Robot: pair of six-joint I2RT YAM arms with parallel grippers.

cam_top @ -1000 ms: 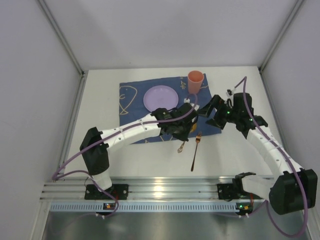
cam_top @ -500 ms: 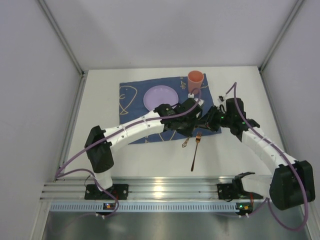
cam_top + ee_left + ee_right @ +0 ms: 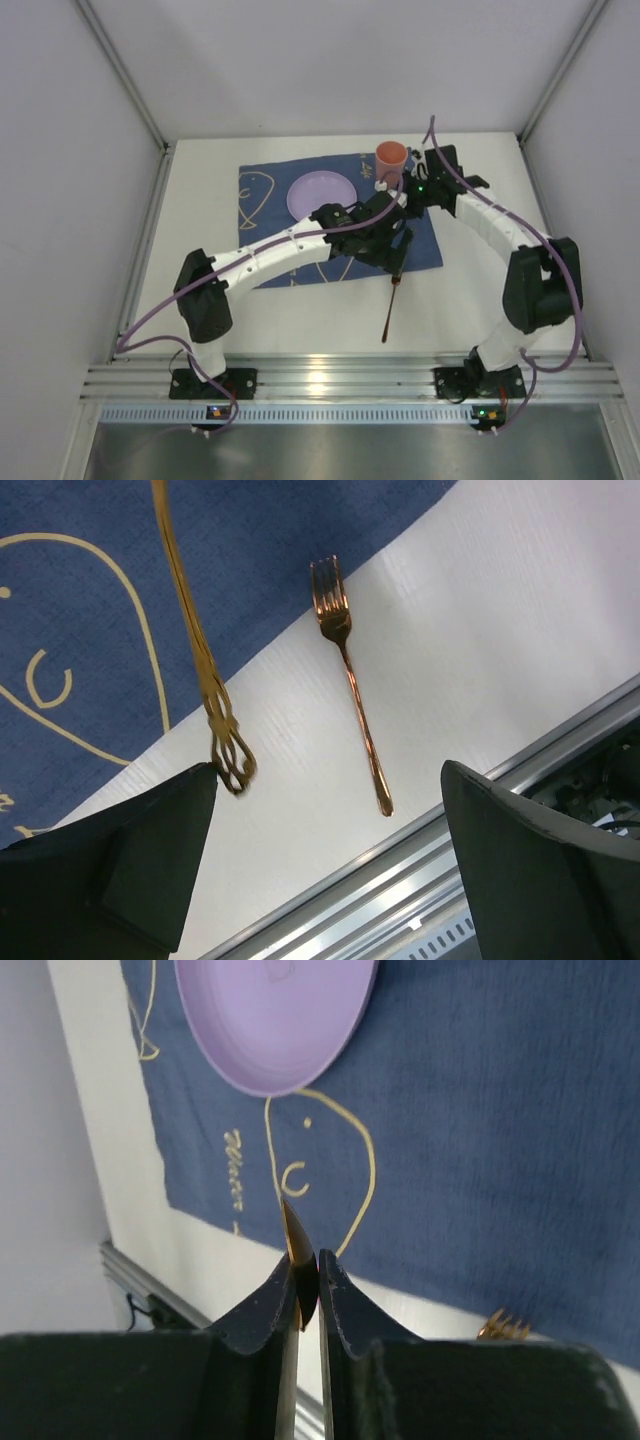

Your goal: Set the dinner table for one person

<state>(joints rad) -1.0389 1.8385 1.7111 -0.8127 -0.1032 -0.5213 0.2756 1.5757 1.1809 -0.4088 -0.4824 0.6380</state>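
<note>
A gold utensil [image 3: 190, 630] with a looped ornate handle hangs over the dark blue placemat [image 3: 262, 198] and the white dinner table [image 3: 200, 290]. My right gripper [image 3: 308, 1260] is shut on its thin pointed end [image 3: 292, 1225]; whether it is a knife or a spoon I cannot tell. The left gripper [image 3: 328, 775] stands wide open, its left finger [image 3: 130, 860] right beside the handle's end. A gold fork [image 3: 350, 690] lies flat on the table just off the placemat's near edge. On the placemat sit a lilac plate [image 3: 321, 196] and an orange cup [image 3: 391, 160].
Both grippers [image 3: 395, 225] crowd together over the placemat's right part, close to the cup. A ribbed aluminium rail [image 3: 320, 380] runs along the table's near edge. Grey walls enclose the table on the left, right and back.
The left gripper has opened and let go of the gold utensil. The right gripper has shut on it, and the right arm has swung in towards the cup.
</note>
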